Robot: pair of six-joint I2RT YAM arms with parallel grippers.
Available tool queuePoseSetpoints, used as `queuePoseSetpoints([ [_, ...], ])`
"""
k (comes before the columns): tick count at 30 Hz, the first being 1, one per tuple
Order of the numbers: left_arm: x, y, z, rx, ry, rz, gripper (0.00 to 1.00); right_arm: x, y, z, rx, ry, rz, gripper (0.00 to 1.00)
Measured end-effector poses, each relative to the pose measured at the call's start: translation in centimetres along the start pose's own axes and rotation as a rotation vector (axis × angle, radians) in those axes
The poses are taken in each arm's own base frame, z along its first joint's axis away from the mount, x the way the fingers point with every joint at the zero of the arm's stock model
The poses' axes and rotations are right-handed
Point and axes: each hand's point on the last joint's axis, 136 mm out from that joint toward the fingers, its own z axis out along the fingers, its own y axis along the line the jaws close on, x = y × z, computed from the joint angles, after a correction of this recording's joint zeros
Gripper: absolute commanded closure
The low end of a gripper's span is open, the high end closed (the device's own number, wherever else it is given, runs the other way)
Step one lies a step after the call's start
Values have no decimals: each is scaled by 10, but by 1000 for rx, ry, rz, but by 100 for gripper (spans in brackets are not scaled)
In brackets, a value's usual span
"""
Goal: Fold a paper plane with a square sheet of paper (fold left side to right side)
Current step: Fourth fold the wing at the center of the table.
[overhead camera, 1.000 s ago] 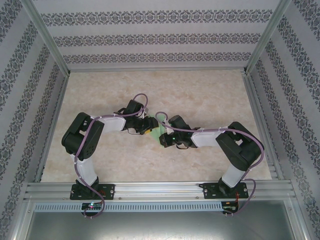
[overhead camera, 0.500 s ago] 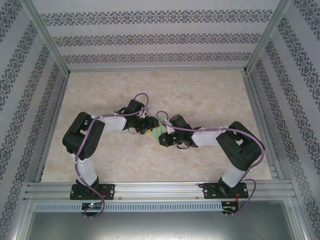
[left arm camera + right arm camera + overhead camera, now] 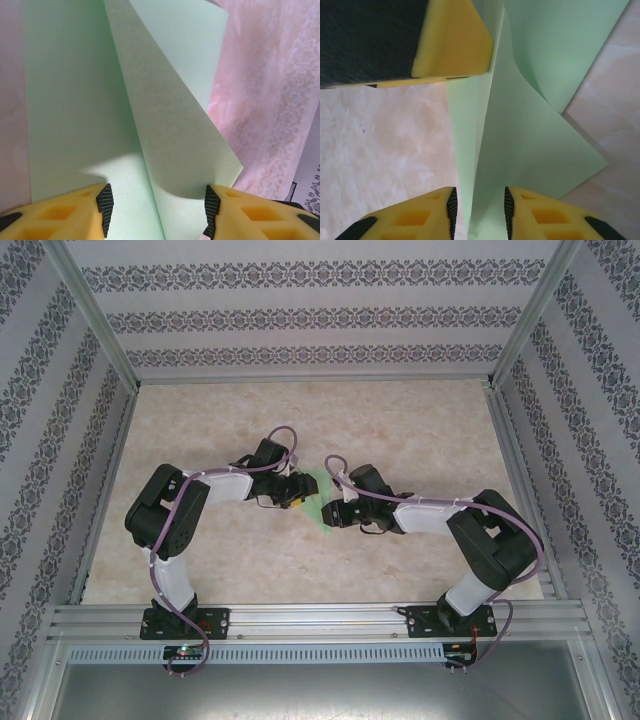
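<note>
The pale green sheet of paper [image 3: 317, 502] lies on the table between my two grippers, partly folded, with one flap [image 3: 170, 125] standing up off the flat part. My left gripper [image 3: 157, 210] is open wide, its pads either side of the raised flap's near edge; the right pad [image 3: 212, 205] meets that edge. My right gripper [image 3: 479, 210] is open by a narrow gap, and the paper's upright crease [image 3: 485, 150] runs down between its fingers. In the top external view the left gripper [image 3: 298, 492] and right gripper [image 3: 335, 510] face each other across the paper.
A yellow left finger [image 3: 452, 37] reaches into the right wrist view at top left, touching the paper's far part. The marbled beige tabletop [image 3: 400, 430] is bounded by aluminium rails [image 3: 300, 620] and patterned walls [image 3: 310, 315].
My right arm has swung its elbow outward to the right and its wrist farther from the bases. More of the green paper shows between the grippers. The left arm has stayed put.
</note>
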Motion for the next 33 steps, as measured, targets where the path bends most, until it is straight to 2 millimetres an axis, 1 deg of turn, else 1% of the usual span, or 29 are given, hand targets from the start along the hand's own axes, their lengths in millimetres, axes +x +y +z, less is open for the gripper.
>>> queuePoseSetpoints([
  [2, 0, 0, 0, 0, 0, 0, 45, 2, -1, 0, 7, 8, 4, 62],
  [5, 0, 0, 0, 0, 0, 0, 45, 3, -3, 0, 22, 19, 7, 61],
  [15, 0, 0, 0, -1, 0, 1, 45, -5, 1, 14, 27, 30, -2, 61],
  [19, 0, 0, 0, -1, 0, 1, 45, -7, 1, 18, 27, 35, -2, 63],
  [22, 0, 0, 0, 0, 0, 0, 45, -7, 0, 20, 29, 39, 0, 67],
  [28, 0, -1, -2, -5, -8, 6, 44, -7, -1, 22, 33, 47, -1, 82],
  [31, 0, -3, -10, -26, -27, 14, 40, -8, 0, 22, 35, 49, -5, 87],
  [33, 0, -7, -22, -32, -51, 28, 39, -7, -1, 22, 39, 55, -5, 89],
])
